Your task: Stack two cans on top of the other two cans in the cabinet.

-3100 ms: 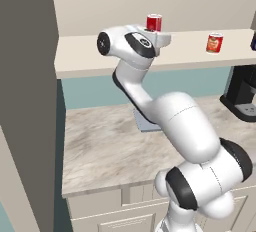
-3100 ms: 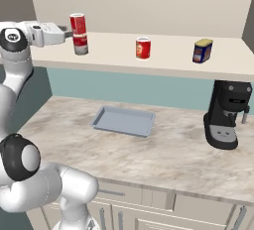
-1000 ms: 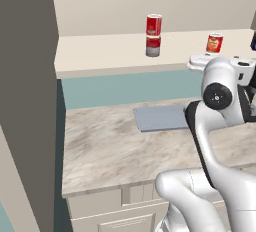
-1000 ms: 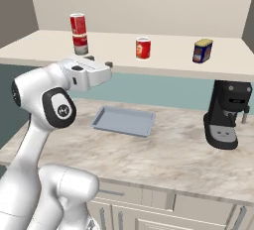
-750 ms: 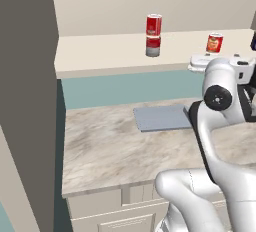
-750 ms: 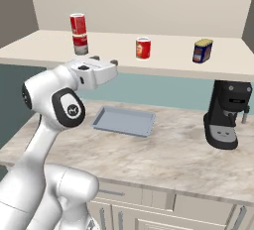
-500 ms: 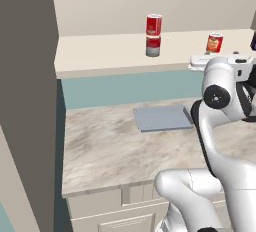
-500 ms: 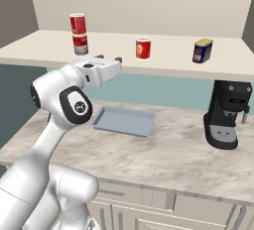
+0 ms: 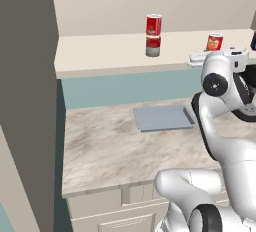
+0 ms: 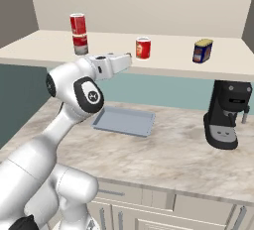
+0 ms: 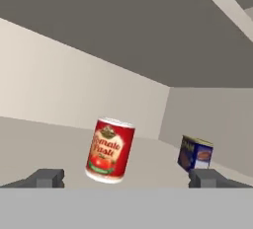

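On the cabinet shelf [image 10: 44, 43], the red can with a white band [image 10: 77, 24] stands on top of the red-and-grey can [image 10: 80, 43]; the same stack [image 9: 153, 35] shows in the left base view. The orange-red can with a pale label [image 10: 143, 48] [image 9: 214, 41] [image 11: 109, 150] stands alone mid-shelf. The dark blue can [image 10: 202, 50] [image 11: 195, 153] stands further right. My gripper [image 10: 129, 58] [image 11: 126, 178] is open at the shelf's front edge, pointing at the orange-red can and short of it. Its fingertips [image 11: 47, 177] hold nothing.
A flat grey tray [image 10: 124, 121] [image 9: 162, 117] lies on the marble counter [image 10: 163, 154] under the shelf. A black coffee machine [image 10: 228, 120] stands on the counter at the right. A dark tall wall [image 9: 25, 101] closes off the left side.
The arm has left the stacked cans and swung right along the shelf's front. Over the last second the open hand has crept closer to the orange-red can.
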